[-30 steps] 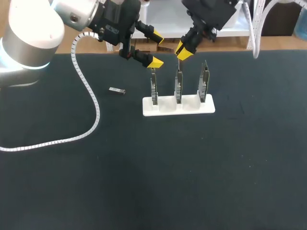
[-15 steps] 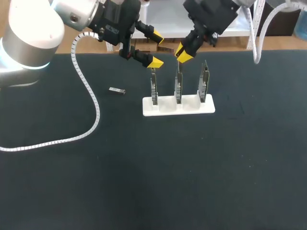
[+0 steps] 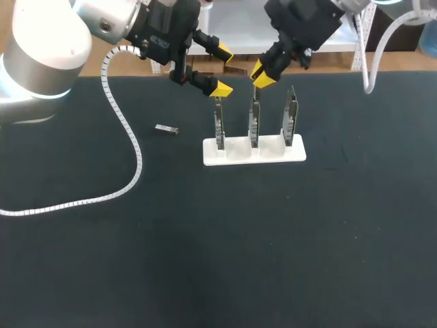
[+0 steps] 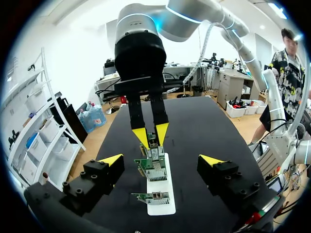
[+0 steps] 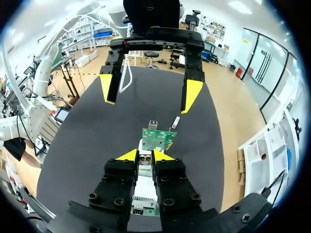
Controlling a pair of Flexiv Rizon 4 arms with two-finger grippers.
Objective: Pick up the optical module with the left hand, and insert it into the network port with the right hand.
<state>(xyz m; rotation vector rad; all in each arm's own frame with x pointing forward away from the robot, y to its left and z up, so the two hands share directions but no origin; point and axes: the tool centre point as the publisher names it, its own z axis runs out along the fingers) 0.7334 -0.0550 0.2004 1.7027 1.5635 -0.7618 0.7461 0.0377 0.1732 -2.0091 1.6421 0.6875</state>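
Observation:
A white holder (image 3: pixel 232 156) carries three upright circuit boards with network ports. My right gripper (image 3: pixel 262 72) hangs just above the middle board (image 3: pixel 254 124). Its fingers stand a narrow gap apart, and a small grey piece between them looks like the optical module. In the right wrist view that gripper (image 5: pixel 144 155) points down at the boards (image 5: pixel 158 138). My left gripper (image 3: pixel 222 70) is wide open above the left board (image 3: pixel 219 123), holding nothing; its own view shows the right gripper (image 4: pixel 152 135) ahead. A second silver module (image 3: pixel 166 128) lies on the mat.
A white ribbed cable (image 3: pixel 130 178) trails from my left arm across the left part of the black mat (image 3: pixel 273 239). The right board (image 3: pixel 291 116) stands close beside the right gripper's fingers.
My right gripper has stayed almost in place above the middle board. The left arm and the loose module have not moved.

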